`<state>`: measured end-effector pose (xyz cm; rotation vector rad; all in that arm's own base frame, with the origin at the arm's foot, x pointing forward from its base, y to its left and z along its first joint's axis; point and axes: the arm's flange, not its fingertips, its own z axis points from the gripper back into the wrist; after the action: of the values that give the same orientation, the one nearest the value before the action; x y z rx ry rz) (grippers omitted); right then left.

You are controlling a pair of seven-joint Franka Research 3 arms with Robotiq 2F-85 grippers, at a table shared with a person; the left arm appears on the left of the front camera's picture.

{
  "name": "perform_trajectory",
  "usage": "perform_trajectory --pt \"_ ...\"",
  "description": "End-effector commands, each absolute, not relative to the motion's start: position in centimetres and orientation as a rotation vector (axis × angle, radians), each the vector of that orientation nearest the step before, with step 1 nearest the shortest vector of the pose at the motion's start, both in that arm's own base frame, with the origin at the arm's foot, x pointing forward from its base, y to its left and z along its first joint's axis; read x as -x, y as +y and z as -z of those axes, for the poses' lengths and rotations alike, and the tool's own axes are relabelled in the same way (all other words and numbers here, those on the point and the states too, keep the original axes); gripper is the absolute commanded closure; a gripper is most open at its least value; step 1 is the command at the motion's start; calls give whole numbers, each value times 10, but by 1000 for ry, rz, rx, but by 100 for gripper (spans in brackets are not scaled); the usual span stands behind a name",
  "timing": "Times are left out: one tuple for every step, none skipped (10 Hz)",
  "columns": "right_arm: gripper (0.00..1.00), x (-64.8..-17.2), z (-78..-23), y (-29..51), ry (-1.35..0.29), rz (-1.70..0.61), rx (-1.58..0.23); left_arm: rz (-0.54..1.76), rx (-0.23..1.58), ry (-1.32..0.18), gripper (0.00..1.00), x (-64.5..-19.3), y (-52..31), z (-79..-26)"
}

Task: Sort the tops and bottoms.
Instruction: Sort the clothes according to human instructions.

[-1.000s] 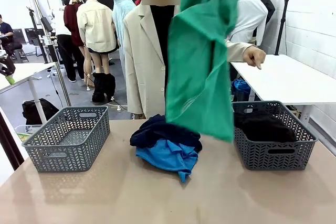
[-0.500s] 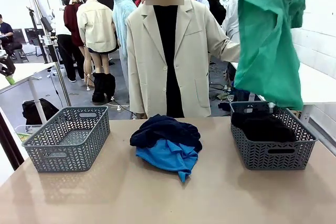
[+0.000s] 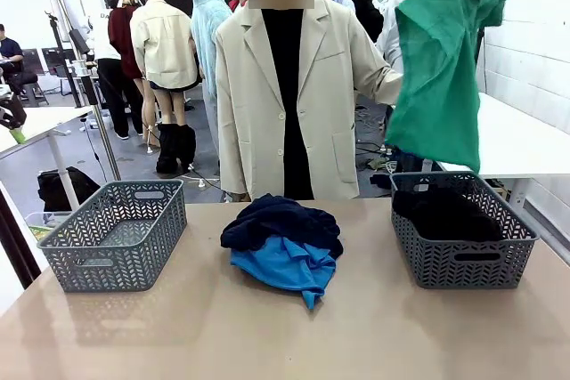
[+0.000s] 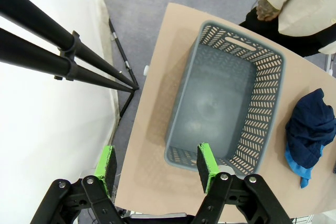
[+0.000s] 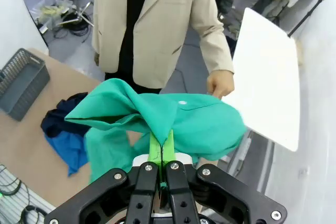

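Note:
An emerald green garment [image 3: 445, 51] hangs high at the right, above the right grey basket [image 3: 463, 260]. In the right wrist view my right gripper [image 5: 161, 153] is shut on the green garment [image 5: 173, 121], which drapes over its fingers. A black garment [image 3: 445, 213] lies in the right basket. A dark navy garment [image 3: 280, 220] sits on a bright blue one [image 3: 285, 264] at the table's middle; both show as a pile [image 4: 310, 129] in the left wrist view. My left gripper [image 4: 156, 163] is open high above the empty left basket [image 4: 226, 108].
The left basket [image 3: 116, 233] stands at the table's left. A person in a beige coat [image 3: 285, 95] stands at the far side, one hand [image 5: 220, 83] by a white side table [image 3: 508, 140]. Black tripod legs [image 4: 58, 45] stand left of the table.
The green garment swung from the table's middle to the right, up over the right basket, then drifted slightly back left. The pile and baskets stayed put.

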<state>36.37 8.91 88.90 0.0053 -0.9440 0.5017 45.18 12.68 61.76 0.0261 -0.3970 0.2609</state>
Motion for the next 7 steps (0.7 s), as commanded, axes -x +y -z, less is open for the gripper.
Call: perform_trajectory --pt "100 -369 -887 80 -937 -469 1 -265 -16 -392 21 -452 128 -620" --pt "100 -369 -887 80 -937 -469 1 -265 -16 -392 21 -452 128 -620" --pt "100 -369 -887 80 -937 -469 1 -265 -16 -392 21 -452 128 -620" --pt "100 -366 -888 84 -940 -491 -4 -265 -16 -392 21 -452 128 -620" --pt "100 -384 -884 71 -874 -501 31 -265 -16 -392 21 -452 128 -620" --pt "100 -406 -874 56 -798 -532 106 -265 -16 -392 21 -452 128 -620" --pt "100 -427 -863 42 -752 -505 100 -265 -16 -392 21 -452 128 -620"
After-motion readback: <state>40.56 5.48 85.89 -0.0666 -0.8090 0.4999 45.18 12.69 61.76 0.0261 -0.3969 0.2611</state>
